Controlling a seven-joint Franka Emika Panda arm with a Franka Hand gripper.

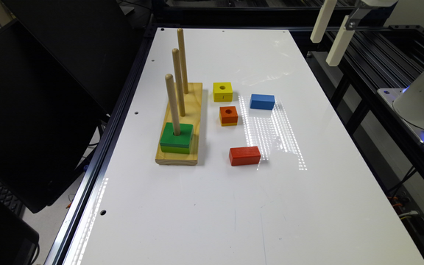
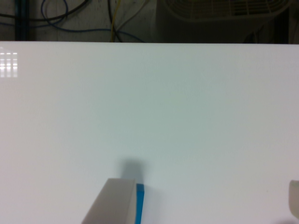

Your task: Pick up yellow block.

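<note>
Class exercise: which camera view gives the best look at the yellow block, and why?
The exterior view. There the yellow block sits whole on the white table, its top hole visible, beside the wooden peg base. The wrist view offers bare tabletop and the open claw, no yellow.

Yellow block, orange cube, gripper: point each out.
yellow block [image 1: 222, 91]: exterior view, top face near its round hole.
orange cube [image 1: 228, 115]: exterior view, top face near its front edge.
gripper [image 1: 331, 32]: exterior view, midway between the two white fingertips.
</note>
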